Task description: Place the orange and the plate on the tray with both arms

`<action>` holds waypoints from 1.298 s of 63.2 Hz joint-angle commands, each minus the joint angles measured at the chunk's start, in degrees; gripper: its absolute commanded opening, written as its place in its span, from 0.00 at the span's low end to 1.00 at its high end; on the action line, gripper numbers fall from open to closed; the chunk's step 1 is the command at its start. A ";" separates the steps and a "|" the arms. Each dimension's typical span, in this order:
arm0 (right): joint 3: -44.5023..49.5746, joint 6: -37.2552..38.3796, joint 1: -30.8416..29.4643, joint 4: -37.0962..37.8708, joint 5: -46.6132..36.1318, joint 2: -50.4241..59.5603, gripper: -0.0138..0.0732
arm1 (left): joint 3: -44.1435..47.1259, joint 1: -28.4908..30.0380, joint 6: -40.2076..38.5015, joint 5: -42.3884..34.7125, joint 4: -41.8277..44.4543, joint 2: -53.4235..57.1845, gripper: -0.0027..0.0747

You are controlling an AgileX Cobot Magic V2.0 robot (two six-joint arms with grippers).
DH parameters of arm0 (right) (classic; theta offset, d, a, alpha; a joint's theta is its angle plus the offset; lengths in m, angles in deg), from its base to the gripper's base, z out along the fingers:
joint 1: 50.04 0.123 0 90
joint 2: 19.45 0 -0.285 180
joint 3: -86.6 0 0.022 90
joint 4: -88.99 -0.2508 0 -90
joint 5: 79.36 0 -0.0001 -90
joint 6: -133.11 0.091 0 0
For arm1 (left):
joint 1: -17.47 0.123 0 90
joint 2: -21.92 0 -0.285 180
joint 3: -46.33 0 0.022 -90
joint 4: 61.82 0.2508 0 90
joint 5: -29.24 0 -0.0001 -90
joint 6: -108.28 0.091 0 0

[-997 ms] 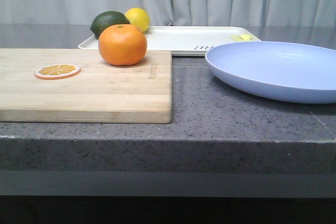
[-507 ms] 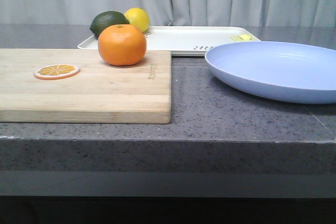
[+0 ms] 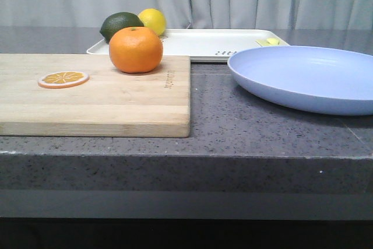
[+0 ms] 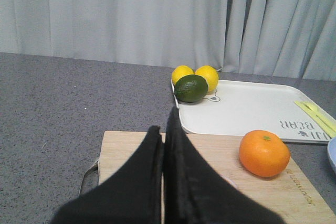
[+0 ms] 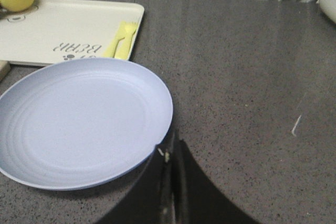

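The orange (image 3: 136,49) sits on the far right part of a wooden cutting board (image 3: 116,106); it also shows in the left wrist view (image 4: 264,153). The lavender-blue plate (image 3: 309,77) lies on the counter at the right, in front of the white tray (image 3: 198,42). In the right wrist view the plate (image 5: 79,121) lies in front of the tray (image 5: 63,30). My left gripper (image 4: 164,129) is shut and empty above the board, left of the orange. My right gripper (image 5: 172,137) is shut and empty at the plate's near rim. Neither gripper shows in the front view.
A dark green lime (image 3: 120,24) and a yellow lemon (image 3: 152,20) sit at the tray's left corner; the left wrist view shows two lemons (image 4: 207,76). A yellow fork (image 5: 122,40) lies on the tray. An orange slice (image 3: 63,78) lies on the board. A curtain hangs behind.
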 commanded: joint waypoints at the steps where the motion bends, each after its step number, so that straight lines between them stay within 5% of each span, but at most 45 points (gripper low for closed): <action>1: -1.96 -0.65 -0.39 -0.28 -3.88 -2.22 0.02 | -1.71 0.07 -0.34 -3.90 -0.83 -1.00 0.01; 17: -1.96 -0.65 -0.39 -0.28 -3.19 -3.61 0.08 | -1.71 0.07 -0.34 -1.57 -0.83 -1.74 0.05; 31: -1.96 -0.65 -0.39 -0.28 -2.99 -3.61 0.66 | -1.71 0.07 -0.34 -1.44 -0.49 -3.53 0.59; 39: -1.96 -0.65 -0.39 -0.28 -2.89 -3.61 0.84 | -1.71 0.07 -0.34 -1.44 -0.59 -4.29 0.75; 56: -1.96 -0.65 -0.39 -0.28 -0.62 -3.61 0.85 | -4.41 -0.53 5.30 -0.29 -4.08 -11.24 0.75; 82: -1.96 -0.65 -0.39 -0.28 -0.04 -3.61 0.85 | -15.67 -14.79 8.81 0.85 -2.27 -32.28 0.75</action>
